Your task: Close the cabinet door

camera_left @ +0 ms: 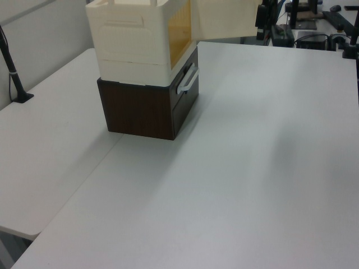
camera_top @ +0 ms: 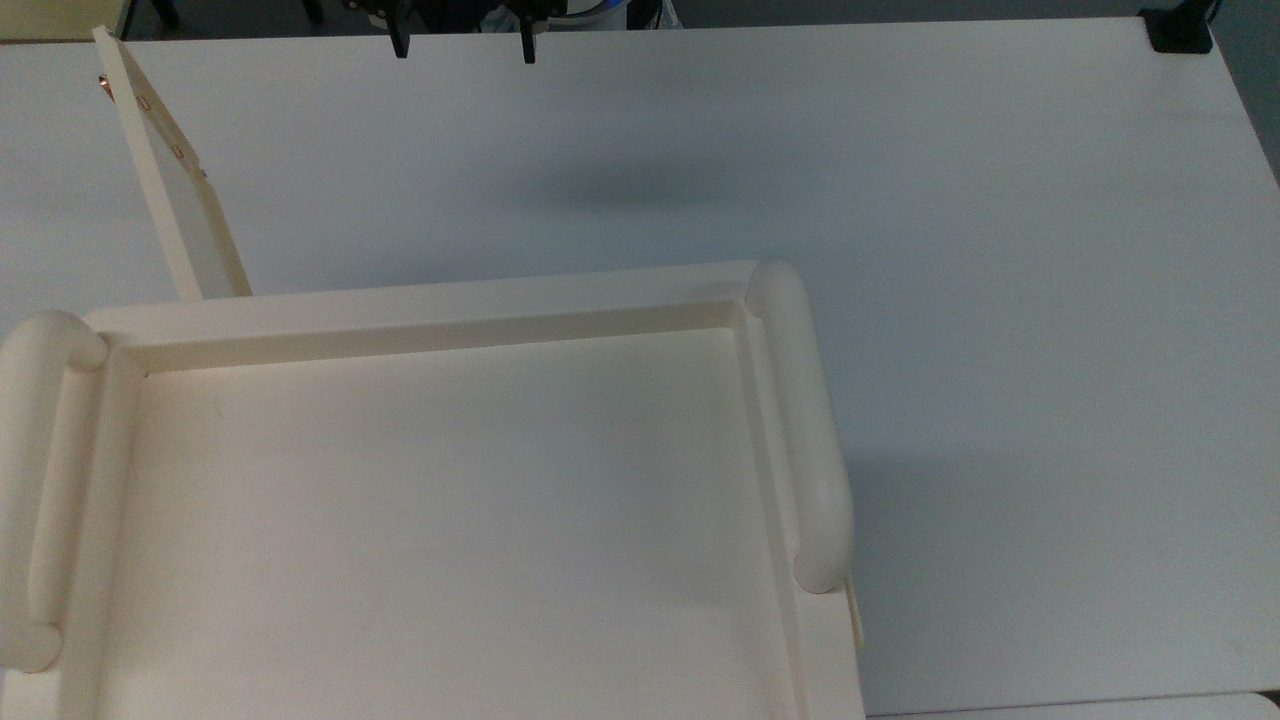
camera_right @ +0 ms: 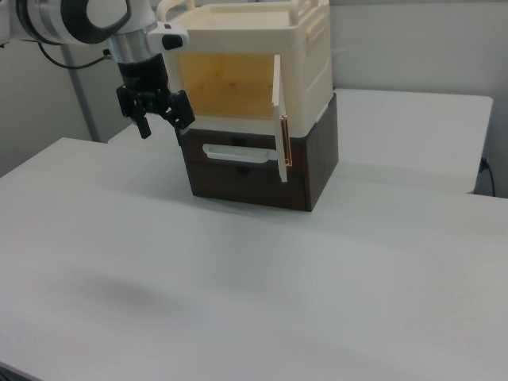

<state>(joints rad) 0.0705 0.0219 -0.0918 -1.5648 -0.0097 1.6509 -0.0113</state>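
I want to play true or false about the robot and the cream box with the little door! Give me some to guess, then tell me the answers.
1. The thin cream cabinet door is shut tight. False: it stands swung open, showing the yellowish inside.
2. The black two-finger gripper is holding the door. False: it hangs in the air, open and empty, apart from the door.
3. The large cream cabinet sits on top of a dark brown wooden box. True.
4. The brown box has a pale handle on its front. True.
5. Toys lie on the white table. False: the table carries the stacked boxes and no toys.
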